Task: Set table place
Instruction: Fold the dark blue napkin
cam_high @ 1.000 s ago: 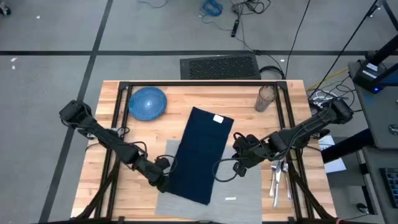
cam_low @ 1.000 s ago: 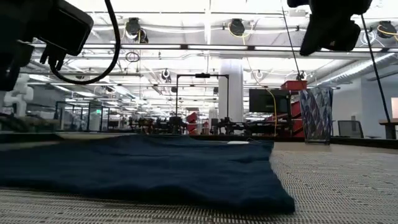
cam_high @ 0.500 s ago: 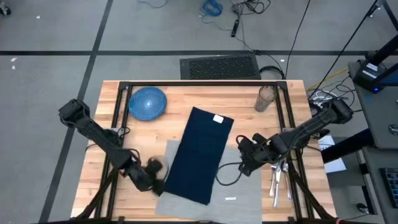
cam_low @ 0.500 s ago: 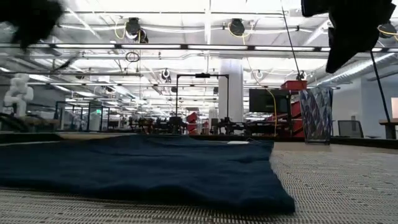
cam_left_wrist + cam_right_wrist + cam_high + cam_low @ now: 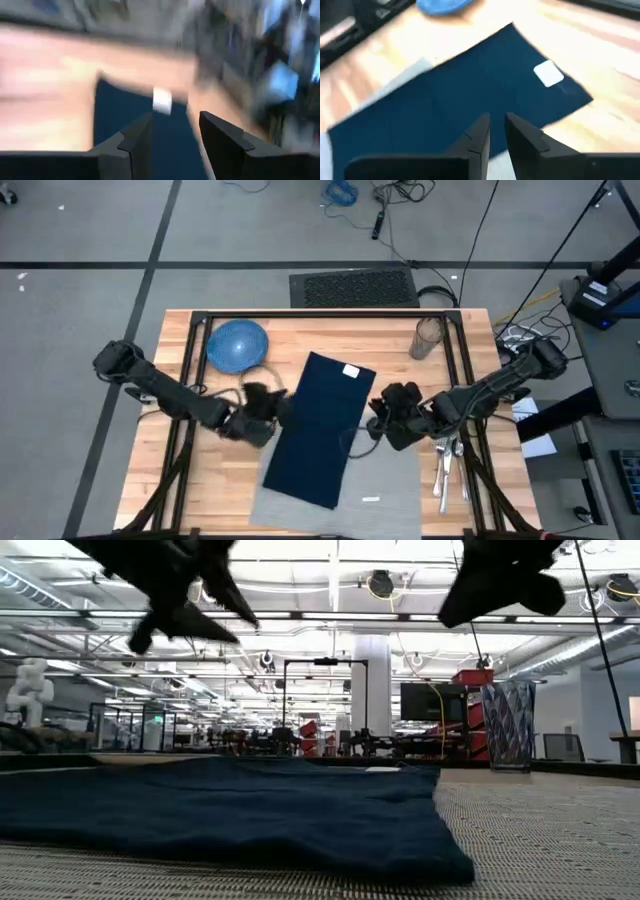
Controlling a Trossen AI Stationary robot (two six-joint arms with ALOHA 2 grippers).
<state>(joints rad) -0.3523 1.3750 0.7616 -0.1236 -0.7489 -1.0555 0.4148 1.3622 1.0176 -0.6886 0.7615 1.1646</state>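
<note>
A dark navy napkin [image 5: 320, 435] lies flat and slanted, its near half on the light-grey placemat [image 5: 390, 490] and its far half on the wooden table [image 5: 200, 480]. The napkin's far end carries a white tag [image 5: 351, 371]. My left gripper [image 5: 272, 398] hovers open above the napkin's left edge; its wrist view shows the napkin [image 5: 130, 105] ahead of the fingers. My right gripper [image 5: 376, 413] hovers above the napkin's right edge with only a narrow gap between its fingers [image 5: 482, 127]. Both hang well above the cloth in the low view [image 5: 230, 810].
A blue dish [image 5: 238, 345] sits at the far left of the table and a clear glass [image 5: 428, 337] at the far right. Cutlery [image 5: 445, 460] lies along the right edge beside the placemat. Black frame rails [image 5: 320, 313] run around the tabletop.
My left gripper has swung from the napkin's near left corner toward the far edge and slightly right, ending beside the napkin's middle. My right gripper drifted a little toward the near right and came back. The napkin has stayed where it lay.
</note>
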